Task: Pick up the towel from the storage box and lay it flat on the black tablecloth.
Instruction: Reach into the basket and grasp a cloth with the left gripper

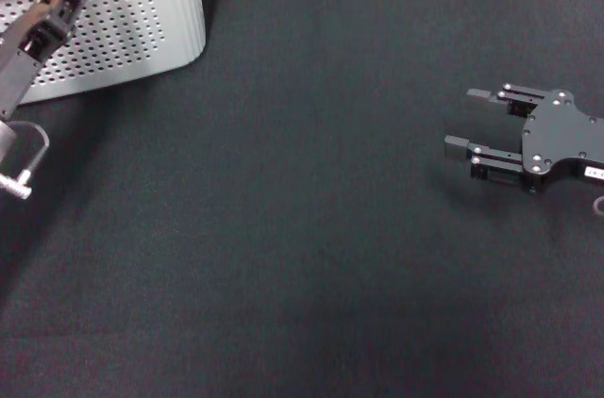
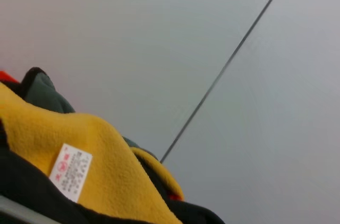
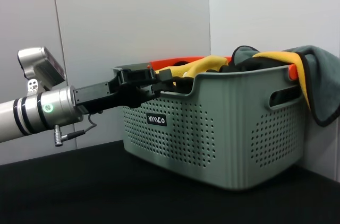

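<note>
Left end effector (image 3: 178, 82) is extended over the rim of the storage box (image 3: 223, 128) at the far left corner of the black tablecloth (image 1: 311, 228), positioned for a pick; its grip cannot be told. Inside, the towel (image 3: 313, 83) is heaped, draped over one wall. Right end effector (image 1: 467, 118) is parked released near the right edge.

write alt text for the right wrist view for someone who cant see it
The left gripper reaches over the rim of a grey perforated storage box into a heap of cloth, where a grey-teal and yellow towel drapes over the far corner. The box stands on a black tablecloth before a pale wall.
</note>
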